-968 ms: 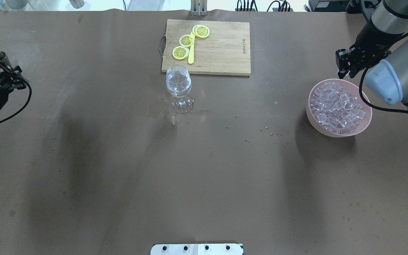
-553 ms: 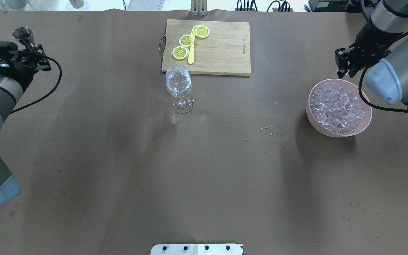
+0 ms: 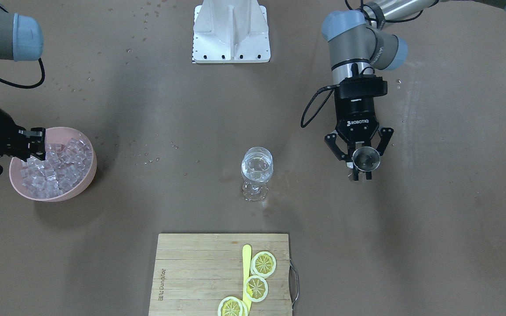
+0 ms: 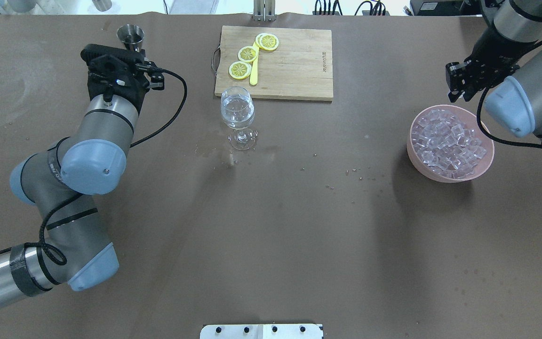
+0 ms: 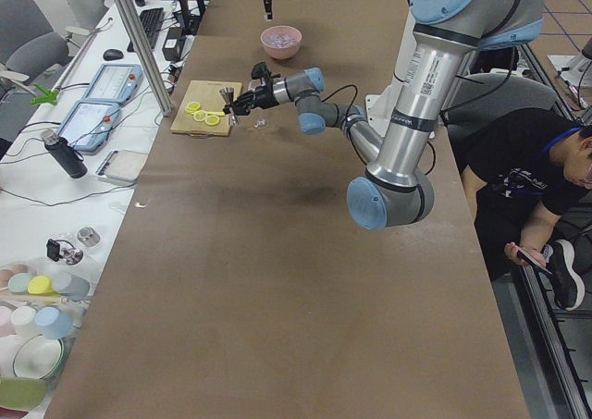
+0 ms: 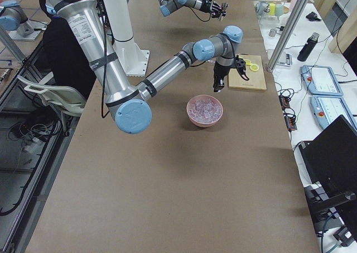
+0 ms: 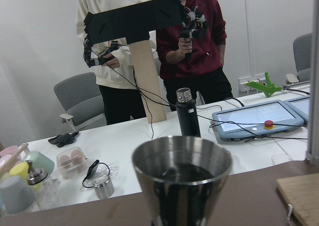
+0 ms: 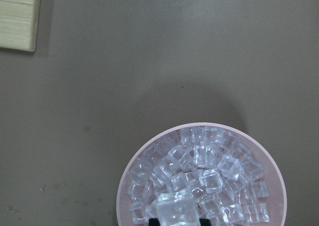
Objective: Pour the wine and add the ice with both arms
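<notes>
Front-facing: left gripper (image 3: 362, 169) clamps the steel jigger (image 3: 366, 158) upright, bare table (image 3: 305, 166) lying open between it and the wine glass (image 3: 255, 191), clear wine (image 3: 257, 170) inside. Overhead: right gripper (image 4: 457, 94) hangs over the far rim of the pink bowl (image 4: 440, 178), ice (image 4: 447, 141) heaped below, cutting board (image 4: 299, 61) edge just beyond the glass. Right wrist: it pinches one cube (image 8: 175, 208) above the bowl.

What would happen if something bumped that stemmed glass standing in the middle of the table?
The wine glass would probably tip rather than slide, because its wide bowl stands high on a thin stem over a small foot. It looks like thin clear glass, so it is likely light and fragile. Once on its side, the round bowl might let it roll.
</notes>
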